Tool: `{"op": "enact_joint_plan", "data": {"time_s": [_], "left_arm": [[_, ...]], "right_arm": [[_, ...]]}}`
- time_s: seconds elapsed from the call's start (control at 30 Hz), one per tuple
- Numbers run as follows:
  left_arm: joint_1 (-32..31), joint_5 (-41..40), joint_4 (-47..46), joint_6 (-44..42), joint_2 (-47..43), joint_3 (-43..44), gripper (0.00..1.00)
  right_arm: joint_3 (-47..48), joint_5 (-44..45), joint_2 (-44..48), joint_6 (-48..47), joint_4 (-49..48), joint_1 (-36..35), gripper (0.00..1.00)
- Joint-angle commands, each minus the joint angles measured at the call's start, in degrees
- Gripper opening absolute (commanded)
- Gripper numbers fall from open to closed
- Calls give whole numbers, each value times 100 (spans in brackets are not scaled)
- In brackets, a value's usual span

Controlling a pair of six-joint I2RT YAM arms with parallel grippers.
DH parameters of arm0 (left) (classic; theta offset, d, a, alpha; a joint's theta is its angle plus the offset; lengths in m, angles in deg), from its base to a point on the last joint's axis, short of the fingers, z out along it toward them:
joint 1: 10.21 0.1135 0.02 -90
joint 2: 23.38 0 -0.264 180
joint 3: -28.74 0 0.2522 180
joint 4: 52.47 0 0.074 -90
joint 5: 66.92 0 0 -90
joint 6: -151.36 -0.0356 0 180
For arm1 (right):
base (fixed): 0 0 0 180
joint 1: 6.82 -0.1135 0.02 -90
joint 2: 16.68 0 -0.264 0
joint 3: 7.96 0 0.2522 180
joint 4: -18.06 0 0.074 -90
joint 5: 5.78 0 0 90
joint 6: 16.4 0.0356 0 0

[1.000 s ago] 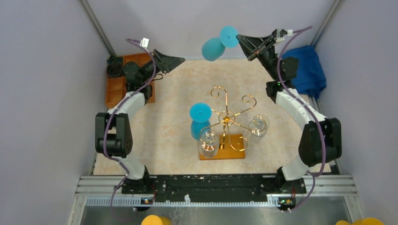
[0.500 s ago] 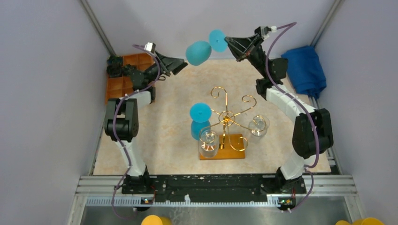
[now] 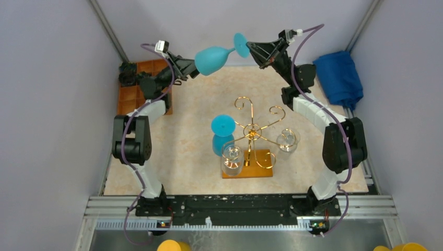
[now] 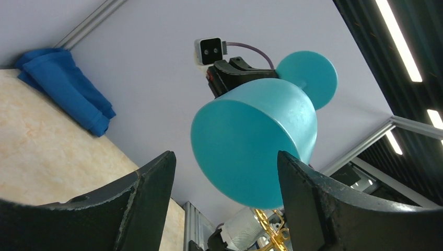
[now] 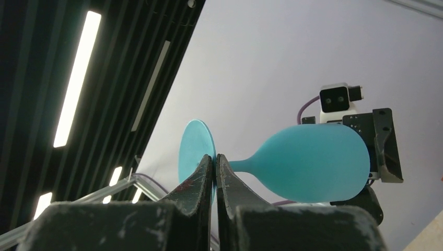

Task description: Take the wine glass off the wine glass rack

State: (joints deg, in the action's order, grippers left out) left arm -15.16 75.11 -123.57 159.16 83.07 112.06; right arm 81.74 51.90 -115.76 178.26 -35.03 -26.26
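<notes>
My right gripper (image 3: 249, 49) is shut on the foot of a teal wine glass (image 3: 209, 58) and holds it sideways, high at the back. In the right wrist view the fingertips (image 5: 215, 157) pinch the foot disc and the bowl (image 5: 313, 170) points away. My left gripper (image 3: 190, 67) is open, and the bowl (image 4: 256, 141) sits between its spread jaws (image 4: 224, 154); I cannot tell whether they touch it. The gold wine glass rack (image 3: 251, 130) stands mid-table on its wooden base (image 3: 261, 168). It carries a second teal glass (image 3: 223, 133) and two clear glasses (image 3: 231, 159) (image 3: 288, 140).
An orange compartment tray (image 3: 138, 89) lies at the back left under the left arm. A blue cloth (image 3: 339, 76) lies at the back right. Yellow objects (image 3: 172, 246) sit below the front rail. Grey walls close in both sides.
My right gripper has carried the teal glass leftward and tipped its bowl toward the left arm. My left gripper has risen to meet it, so the bowl now sits between its jaws.
</notes>
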Motion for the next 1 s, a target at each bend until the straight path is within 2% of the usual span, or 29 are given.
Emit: {"op": "enact_joint_plan", "data": {"time_s": [0.0,0.5,0.7,0.83,0.97], "left_arm": [[-105,-23,-1768,23,-247,-122,78],[-94,119,-1298,-417,-369,-328,77],[-94,198,-764,-868,-514,-450,77],[-94,183,-1006,-669,-422,-457,77],[-94,124,-1076,-601,-449,-422,77]], "right_arm": [[273,76,-36,63,-481,-70,0],[301,419,330,-192,-414,130,0],[625,505,240,-136,-414,316,0],[636,447,318,-331,-122,322,0],[461,425,189,-101,-383,291,0]]}}
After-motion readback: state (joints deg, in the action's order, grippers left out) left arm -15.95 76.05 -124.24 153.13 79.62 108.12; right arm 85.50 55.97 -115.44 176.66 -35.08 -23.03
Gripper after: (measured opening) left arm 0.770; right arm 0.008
